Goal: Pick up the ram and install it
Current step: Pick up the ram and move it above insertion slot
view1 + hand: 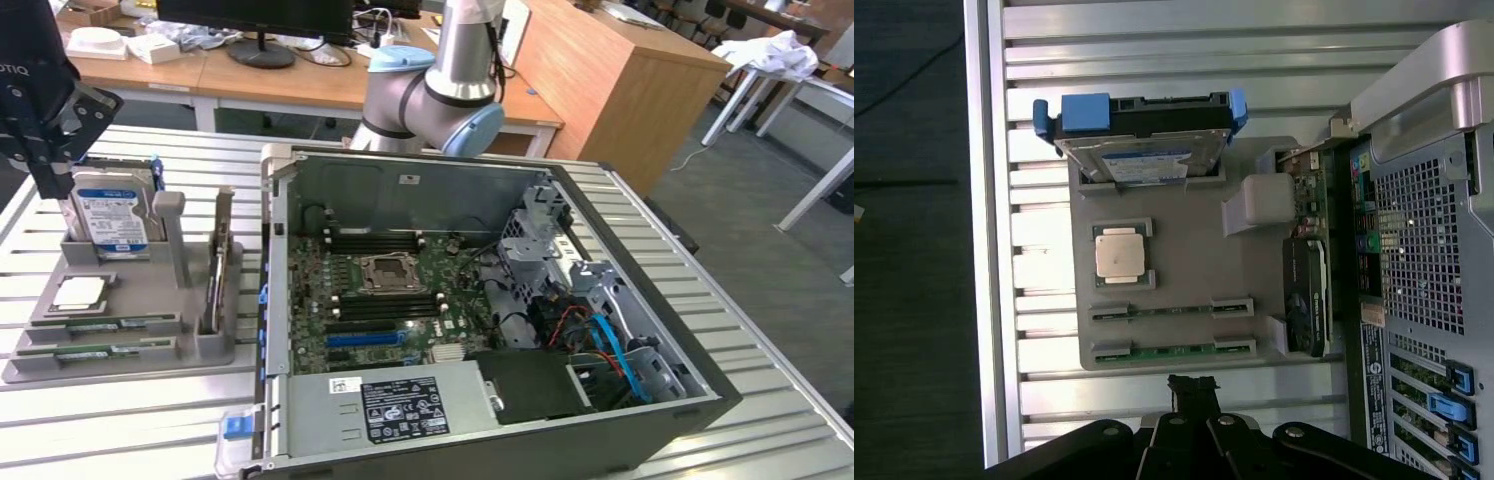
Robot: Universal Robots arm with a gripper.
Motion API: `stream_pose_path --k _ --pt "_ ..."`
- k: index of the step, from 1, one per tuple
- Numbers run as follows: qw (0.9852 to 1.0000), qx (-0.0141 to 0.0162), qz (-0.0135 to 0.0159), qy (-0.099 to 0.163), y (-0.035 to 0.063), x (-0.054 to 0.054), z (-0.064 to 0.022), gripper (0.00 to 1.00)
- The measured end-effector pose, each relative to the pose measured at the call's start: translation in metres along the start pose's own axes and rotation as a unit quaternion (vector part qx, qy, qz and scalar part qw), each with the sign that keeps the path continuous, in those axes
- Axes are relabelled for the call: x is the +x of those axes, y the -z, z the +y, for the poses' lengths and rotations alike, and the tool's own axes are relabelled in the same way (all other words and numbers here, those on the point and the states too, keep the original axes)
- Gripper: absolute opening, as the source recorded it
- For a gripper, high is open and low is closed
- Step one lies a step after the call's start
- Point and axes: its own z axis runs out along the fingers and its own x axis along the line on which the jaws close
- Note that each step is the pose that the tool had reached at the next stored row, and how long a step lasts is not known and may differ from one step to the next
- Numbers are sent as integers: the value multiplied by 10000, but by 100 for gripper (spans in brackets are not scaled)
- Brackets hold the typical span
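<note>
Two ram sticks lie untouched in the near slots of the grey tray, on the exterior view's left of the open computer case, while the gripper hangs above, fingers together, empty.

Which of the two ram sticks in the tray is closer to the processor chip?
The inner ram stick, right beside the processor; the other ram stick lies along the outer edge of the tray.
</note>
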Motion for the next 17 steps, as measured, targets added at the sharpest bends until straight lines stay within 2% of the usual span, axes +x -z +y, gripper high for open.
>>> stream_pose_path --k 9,13,17 --pt "10000 -3 2 48 0 0 1 10" --pt "9996 -7 13 280 0 1 0 10" --pt "9982 -11 27 607 -1 0 1 10"
